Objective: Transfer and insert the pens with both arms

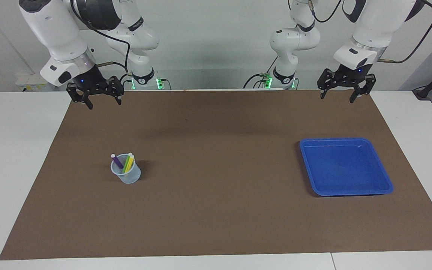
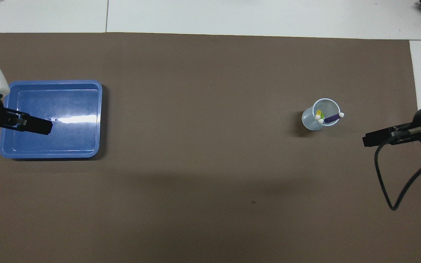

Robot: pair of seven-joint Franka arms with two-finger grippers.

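In the facing view, a brown mat (image 1: 219,172) covers the table (image 1: 13,150). A cup (image 1: 126,173) stands on the mat toward the right arm's end, holding three pens upright and leaning: purple pen (image 1: 117,161), green pen (image 1: 126,163), yellow pen (image 1: 130,162), each with its pale end up. A blue tray (image 1: 387,182) lies on the mat toward the left arm's end, nothing in it. The right claw (image 1: 102,102) hangs in the air over the mat's edge nearest the robots, fingers apart, holding nothing, well apart from the cup. The left claw (image 1: 339,96) hangs over the same edge at the left arm's end, fingers apart, holding nothing.

In the overhead view, the cup (image 2: 310,122) shows the purple pen (image 2: 333,118) leaning over its rim toward the right arm's end, with the yellow pen (image 2: 318,113) and a trace of green inside. The right claw (image 2: 369,140) sits beside the cup, clear of it. The left claw (image 2: 42,127) overlaps the tray (image 2: 49,83).
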